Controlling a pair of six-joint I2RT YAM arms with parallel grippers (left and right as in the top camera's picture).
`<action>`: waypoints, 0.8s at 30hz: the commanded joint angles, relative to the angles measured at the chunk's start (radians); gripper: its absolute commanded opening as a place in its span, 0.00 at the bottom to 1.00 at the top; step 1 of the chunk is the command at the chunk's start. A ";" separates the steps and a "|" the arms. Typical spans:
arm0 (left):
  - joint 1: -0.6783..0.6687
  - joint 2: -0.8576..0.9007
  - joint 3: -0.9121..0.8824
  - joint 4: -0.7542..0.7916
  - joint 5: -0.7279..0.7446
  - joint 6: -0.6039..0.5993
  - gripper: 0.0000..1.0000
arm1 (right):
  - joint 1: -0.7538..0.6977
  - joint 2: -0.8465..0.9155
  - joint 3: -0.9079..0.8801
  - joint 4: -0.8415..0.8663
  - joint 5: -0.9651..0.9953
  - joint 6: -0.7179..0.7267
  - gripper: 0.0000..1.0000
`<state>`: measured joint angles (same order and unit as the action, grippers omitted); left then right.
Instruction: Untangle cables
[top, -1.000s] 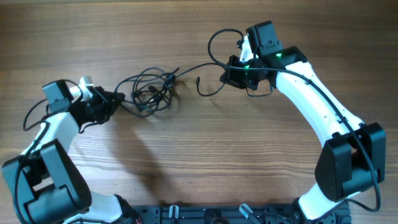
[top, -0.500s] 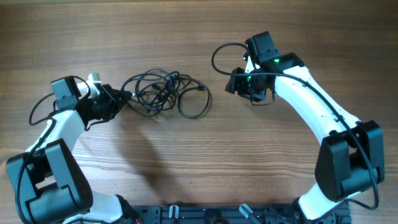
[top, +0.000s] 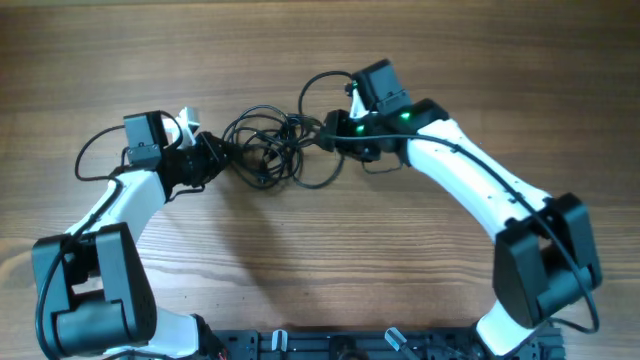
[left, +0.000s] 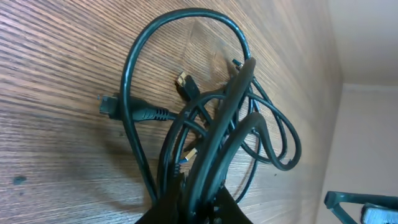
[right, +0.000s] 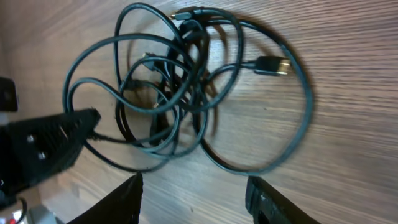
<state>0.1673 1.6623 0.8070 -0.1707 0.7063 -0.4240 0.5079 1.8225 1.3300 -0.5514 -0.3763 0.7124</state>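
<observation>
The cables (top: 268, 150) lie as a loose tangle of thin black cords on the wooden table (top: 330, 240), between my two grippers. My left gripper (top: 210, 157) is at the tangle's left edge. In the left wrist view several cords (left: 214, 127) run down into the left gripper (left: 199, 210), pinched between its jaws. My right gripper (top: 328, 135) hovers at the tangle's right edge. In the right wrist view the right gripper (right: 196, 200) is open and empty, just short of a big loop (right: 292, 143). A plug end (right: 273, 64) lies free.
The thicker wire of the right arm (top: 318, 85) arcs over the table behind the tangle. The left arm's own wire (top: 95, 160) loops at the far left. The arms' base rail (top: 330, 345) runs along the front edge.
The right gripper let go of the stretched cord, opened and moved left toward the tangle. The cord fell back into a loop. The left gripper moved right with the bundle.
</observation>
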 joint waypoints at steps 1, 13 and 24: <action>-0.004 -0.013 0.002 0.008 -0.031 -0.003 0.15 | 0.053 0.093 -0.003 0.051 0.040 0.076 0.55; -0.004 -0.013 0.002 0.018 -0.031 -0.003 0.15 | 0.101 0.217 -0.003 0.287 0.091 0.117 0.52; -0.004 -0.013 0.002 0.022 -0.031 -0.003 0.15 | 0.092 0.281 -0.003 0.415 0.156 0.217 0.04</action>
<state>0.1654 1.6623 0.8070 -0.1543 0.6777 -0.4248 0.6071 2.0987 1.3281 -0.1474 -0.2321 0.9501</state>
